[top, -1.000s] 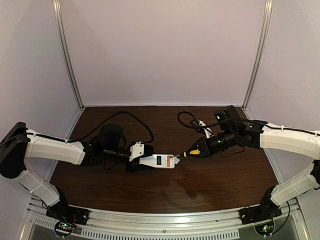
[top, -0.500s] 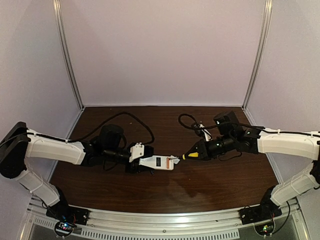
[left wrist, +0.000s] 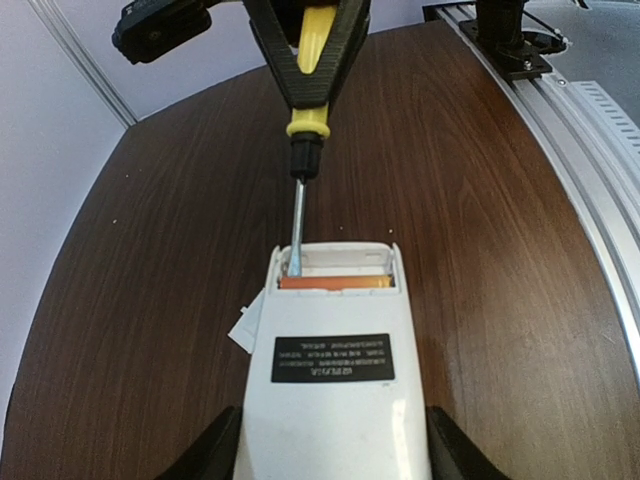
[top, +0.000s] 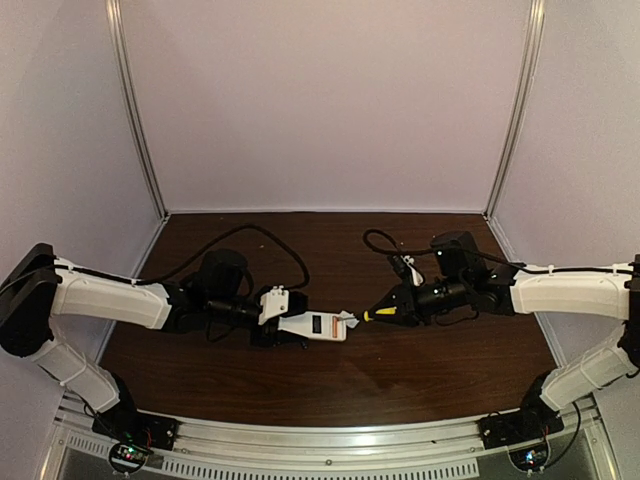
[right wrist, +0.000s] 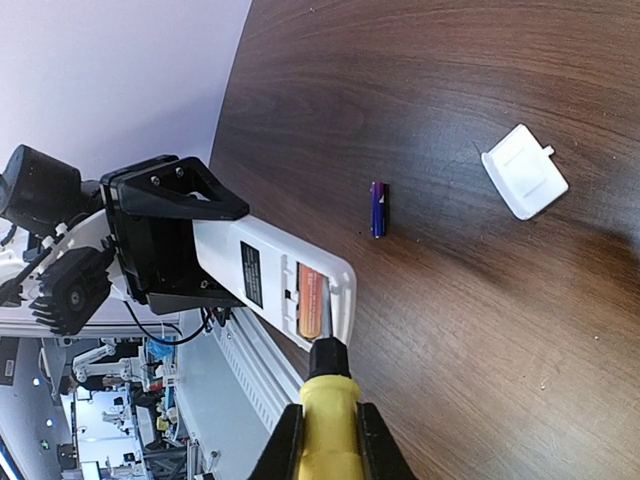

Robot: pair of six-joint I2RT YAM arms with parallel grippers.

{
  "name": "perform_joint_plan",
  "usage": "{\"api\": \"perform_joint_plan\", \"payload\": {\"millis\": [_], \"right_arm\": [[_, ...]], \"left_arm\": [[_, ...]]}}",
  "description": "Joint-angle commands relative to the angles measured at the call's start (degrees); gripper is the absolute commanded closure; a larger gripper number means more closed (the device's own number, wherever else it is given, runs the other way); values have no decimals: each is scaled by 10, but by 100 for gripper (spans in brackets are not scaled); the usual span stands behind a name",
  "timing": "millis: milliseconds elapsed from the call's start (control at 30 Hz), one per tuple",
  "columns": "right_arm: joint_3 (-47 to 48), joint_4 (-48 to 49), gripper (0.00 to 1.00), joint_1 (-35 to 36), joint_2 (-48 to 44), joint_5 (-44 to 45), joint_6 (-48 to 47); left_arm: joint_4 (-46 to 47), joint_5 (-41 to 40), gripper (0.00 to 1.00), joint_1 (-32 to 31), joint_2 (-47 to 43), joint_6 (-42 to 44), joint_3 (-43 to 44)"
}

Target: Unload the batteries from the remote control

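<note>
Two robot arms meet near the middle of a dark wooden worktop (top: 430,380). The left fingers (left wrist: 228,448) are clenched on the sides of a white remote control (left wrist: 335,400). Its battery bay (left wrist: 340,262) is open at the end facing the right arm, with an orange battery (left wrist: 340,283) lying inside. The right fingers (right wrist: 285,440) grasp a yellow-handled screwdriver (right wrist: 326,400). A second ago its metal tip hung clear of the remote control; now the right arm has dropped lower and reached toward the left edge — the tip sits inside the open bay, at one end of the orange battery. The remote control itself has not moved. On the bare wood near the middle lie a blue-purple battery (right wrist: 377,208) and a small white lid (right wrist: 523,170) — apart from each other.
</note>
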Motion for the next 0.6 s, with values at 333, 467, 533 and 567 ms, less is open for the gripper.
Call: {"api": "perform_joint_plan", "payload": {"millis": [333,467,533,567], "right_arm": [[49,-140,100,1,-33,77,-232],[40,-142,100,0,-37,79,-234],[32,-134,100,2,-38,75,-231],[27,-130,100,2,-40,74,-230]], "left_arm": [[36,94,100,-9,21,-11,38],[41,95,100,-9,33,-28,39],[44,92,100,-12,41,-41,41],[44,87,100,-16,46,-45,42]]}}
